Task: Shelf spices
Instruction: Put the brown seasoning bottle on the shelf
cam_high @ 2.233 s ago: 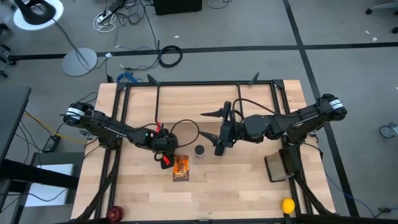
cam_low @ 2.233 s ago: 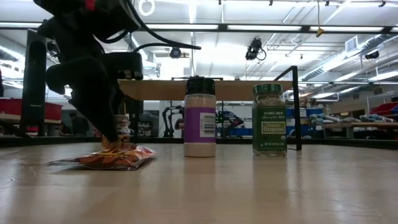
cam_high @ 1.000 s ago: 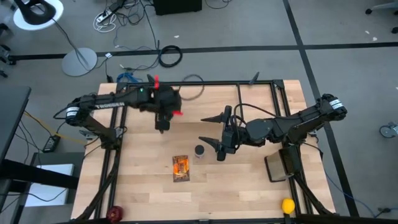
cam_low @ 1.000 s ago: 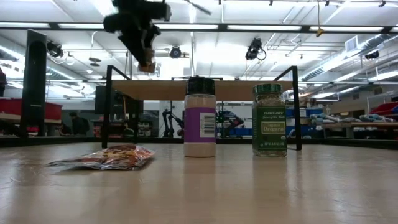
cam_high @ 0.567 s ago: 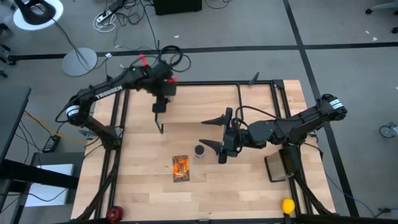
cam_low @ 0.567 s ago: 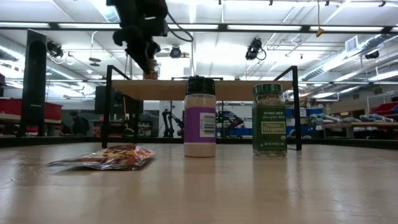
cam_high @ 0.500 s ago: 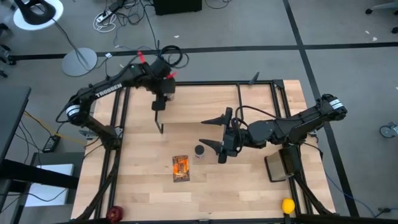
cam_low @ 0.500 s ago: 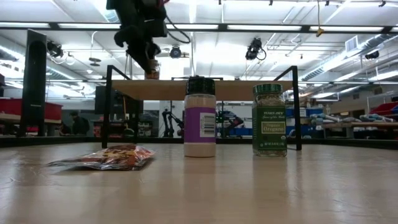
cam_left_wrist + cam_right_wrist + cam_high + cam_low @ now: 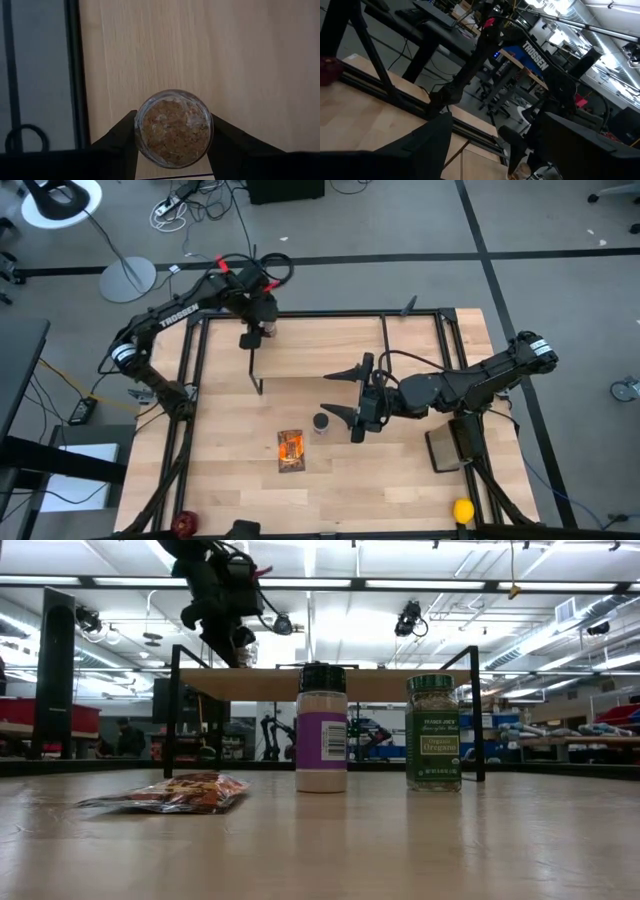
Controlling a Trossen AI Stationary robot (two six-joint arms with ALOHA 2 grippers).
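My left gripper (image 9: 251, 337) (image 9: 237, 643) hangs over the shelf's (image 9: 330, 684) left end, shut on the tiny jar (image 9: 173, 128) of brown spice. The shelf's light board (image 9: 210, 55) lies just beneath it. On the table in front of the shelf stand the purple-labelled jar (image 9: 321, 728) (image 9: 320, 422) and the green-lidded jar (image 9: 433, 731), each on its base. The flat orange packet (image 9: 291, 450) (image 9: 170, 792) lies nearer the front. My right gripper (image 9: 338, 389) (image 9: 495, 145) is wide open, just right of the purple-labelled jar. My left gripper pinches the tiny jar between its two fingers (image 9: 120, 137), which sit on opposite sides of its round wall (image 9: 140, 131). The fingers come from above, pointing down. The jar is lifted clear above the shelf board.
A yellow ball (image 9: 462, 510) sits at the table's near right corner. A dark flat block (image 9: 445, 450) lies by the right arm's base, and a red thing (image 9: 185, 523) is at the near left corner. Bare wood lies around the packet.
My left gripper has carried the tiny jar toward the table's far edge, from low beside the orange packet up to over the shelf's far left end, staying shut on it. The right arm has kept still.
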